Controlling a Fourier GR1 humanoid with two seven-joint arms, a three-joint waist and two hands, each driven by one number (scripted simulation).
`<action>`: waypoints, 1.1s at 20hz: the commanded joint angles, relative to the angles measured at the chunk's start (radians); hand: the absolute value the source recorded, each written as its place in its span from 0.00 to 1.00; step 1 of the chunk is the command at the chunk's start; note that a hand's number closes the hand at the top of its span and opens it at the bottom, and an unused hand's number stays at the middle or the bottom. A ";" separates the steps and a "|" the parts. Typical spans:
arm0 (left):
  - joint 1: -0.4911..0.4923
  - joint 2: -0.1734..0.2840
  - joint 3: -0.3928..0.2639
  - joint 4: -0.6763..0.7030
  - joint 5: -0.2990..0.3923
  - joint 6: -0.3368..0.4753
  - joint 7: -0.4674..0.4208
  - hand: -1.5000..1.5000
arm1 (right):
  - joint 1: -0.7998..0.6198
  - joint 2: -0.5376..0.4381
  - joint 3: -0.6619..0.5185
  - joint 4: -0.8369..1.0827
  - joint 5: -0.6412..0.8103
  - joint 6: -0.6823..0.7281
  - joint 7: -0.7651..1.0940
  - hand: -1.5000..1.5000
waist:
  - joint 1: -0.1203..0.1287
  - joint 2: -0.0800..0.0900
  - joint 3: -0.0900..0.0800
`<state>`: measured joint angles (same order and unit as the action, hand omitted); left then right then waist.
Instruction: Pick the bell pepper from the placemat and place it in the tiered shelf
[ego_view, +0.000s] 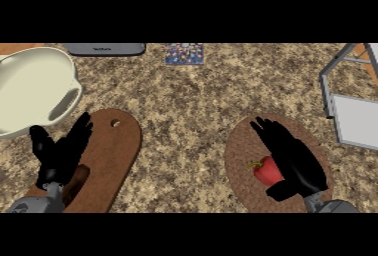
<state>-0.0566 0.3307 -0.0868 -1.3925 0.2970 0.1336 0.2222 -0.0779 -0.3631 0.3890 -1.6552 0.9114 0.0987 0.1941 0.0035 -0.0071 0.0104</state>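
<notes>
Head view shows my right hand (295, 160) with fingers straight and together, laid just beside the red bell pepper (267, 171) on the round brown woven placemat (244, 145) — not yet curled round it. I judge this the reach-to-grasp step; next comes closing on it, then lifting toward the grey metal tiered shelf (353, 117) — my left hand (59, 152) rests open over the brown wooden cutting board (111, 155).

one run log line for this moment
phase: reach | right hand open beside bell pepper on placemat | left hand resting | tiered shelf waiting
</notes>
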 joint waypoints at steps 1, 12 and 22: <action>0.043 -0.005 -0.009 -0.003 -0.008 -0.009 0.064 0.50 | 0.019 0.076 0.049 0.021 0.051 -0.040 0.010 0.00 | -0.001 0.007 -0.010; 0.047 -0.025 0.025 0.043 -0.012 -0.047 0.027 0.50 | -0.063 0.057 0.124 0.195 0.122 0.051 -0.134 1.00 | 0.003 0.008 -0.010; 0.057 -0.034 0.039 -0.004 -0.033 -0.037 0.071 0.50 | 0.153 -0.022 0.053 -0.040 0.043 -0.051 -0.280 1.00 | -0.014 0.004 -0.010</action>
<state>-0.0403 0.3059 -0.0406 -1.4078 0.2593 0.0995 0.2439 -0.0358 -0.3581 0.4699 -1.6072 0.9936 0.0778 -0.0660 -0.0045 -0.0152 0.0008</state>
